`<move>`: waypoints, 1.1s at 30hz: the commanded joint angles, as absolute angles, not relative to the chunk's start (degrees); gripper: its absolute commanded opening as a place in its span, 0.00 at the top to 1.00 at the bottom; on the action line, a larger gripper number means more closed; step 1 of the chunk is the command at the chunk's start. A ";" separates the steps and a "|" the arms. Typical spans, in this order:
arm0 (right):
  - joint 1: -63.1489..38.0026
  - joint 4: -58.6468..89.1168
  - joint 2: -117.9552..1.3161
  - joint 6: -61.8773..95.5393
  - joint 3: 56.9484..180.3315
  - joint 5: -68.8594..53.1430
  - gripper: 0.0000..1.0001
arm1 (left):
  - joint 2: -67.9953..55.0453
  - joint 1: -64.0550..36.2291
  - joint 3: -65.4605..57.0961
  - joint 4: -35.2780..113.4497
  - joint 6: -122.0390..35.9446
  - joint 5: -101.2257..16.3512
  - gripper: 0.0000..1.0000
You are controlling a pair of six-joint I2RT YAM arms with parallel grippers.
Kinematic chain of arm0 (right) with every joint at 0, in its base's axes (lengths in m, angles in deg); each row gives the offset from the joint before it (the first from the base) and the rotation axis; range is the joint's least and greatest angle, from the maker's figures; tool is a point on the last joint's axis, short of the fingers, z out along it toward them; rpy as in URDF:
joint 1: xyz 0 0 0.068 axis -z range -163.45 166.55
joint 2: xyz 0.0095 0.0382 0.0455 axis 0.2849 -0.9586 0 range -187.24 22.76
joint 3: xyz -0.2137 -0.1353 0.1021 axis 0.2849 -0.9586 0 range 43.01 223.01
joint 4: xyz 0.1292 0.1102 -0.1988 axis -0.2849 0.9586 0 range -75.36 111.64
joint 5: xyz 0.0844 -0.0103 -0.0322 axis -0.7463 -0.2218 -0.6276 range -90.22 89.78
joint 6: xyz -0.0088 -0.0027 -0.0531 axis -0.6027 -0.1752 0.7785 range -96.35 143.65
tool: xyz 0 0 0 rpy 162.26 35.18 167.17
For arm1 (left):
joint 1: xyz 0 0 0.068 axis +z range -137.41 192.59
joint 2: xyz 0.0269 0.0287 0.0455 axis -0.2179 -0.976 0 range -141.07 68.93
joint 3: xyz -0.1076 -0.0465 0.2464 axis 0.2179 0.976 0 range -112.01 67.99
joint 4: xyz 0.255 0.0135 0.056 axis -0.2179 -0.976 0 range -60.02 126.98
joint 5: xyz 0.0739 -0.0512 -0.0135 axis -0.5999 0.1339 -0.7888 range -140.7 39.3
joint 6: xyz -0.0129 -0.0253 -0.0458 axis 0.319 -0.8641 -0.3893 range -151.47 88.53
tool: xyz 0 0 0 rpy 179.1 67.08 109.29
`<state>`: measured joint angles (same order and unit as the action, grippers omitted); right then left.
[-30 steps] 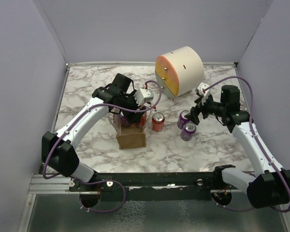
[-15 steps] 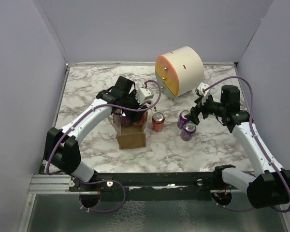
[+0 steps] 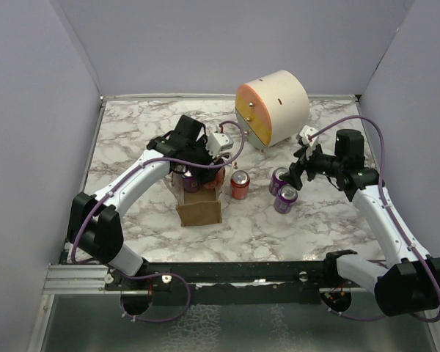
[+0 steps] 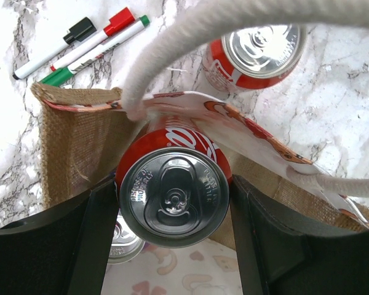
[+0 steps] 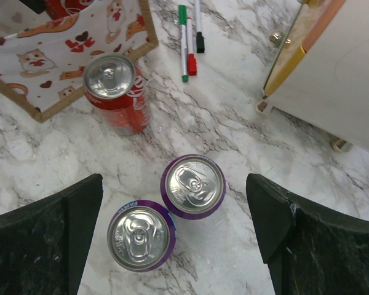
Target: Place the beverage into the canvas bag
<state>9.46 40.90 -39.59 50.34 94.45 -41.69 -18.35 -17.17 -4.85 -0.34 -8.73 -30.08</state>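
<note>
Red can (image 4: pixel 173 184), white script partly hidden, gripped by left pincer (image 4: pixel 172 206) over canvas bag (image 4: pixel 74 144); right pincer (image 5: pixel 174 227) wide above purple cans (image 5: pixel 194 186); left pincer lowered slightly.

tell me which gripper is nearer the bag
Left. The left gripper is above the bag, holding a red can at its mouth; the right gripper hovers over the purple cans, off to the bag's right.

The red aluminium soda can (image 4: pixel 174 196) in my grip has a silver top and white script. The boxy canvas bag (image 4: pixel 74 144) is tan-brown burlap. Its printed lining (image 5: pixel 80 24) is white with orange cartoon animals and red hearts, and its rope handles (image 4: pixel 172 55) are white. The two round aluminium drink cans (image 5: pixel 194 186) are purple with silver tops. The marble table (image 5: pixel 234 123) is white, veined grey. My left fingers (image 4: pixel 67 246) are black.
</note>
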 commanded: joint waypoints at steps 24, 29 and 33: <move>-9.86 21.57 -62.12 31.44 105.86 -68.71 0.10 | -6.71 -17.31 0.44 -6.08 -0.34 -32.44 1.00; -13.61 16.77 -65.13 26.04 106.75 -69.68 0.11 | -6.52 -17.25 2.04 -4.57 -1.26 -36.19 1.00; -14.38 11.31 -66.61 20.14 106.67 -71.06 0.14 | -6.41 -17.23 3.28 -3.41 -1.45 -37.91 1.00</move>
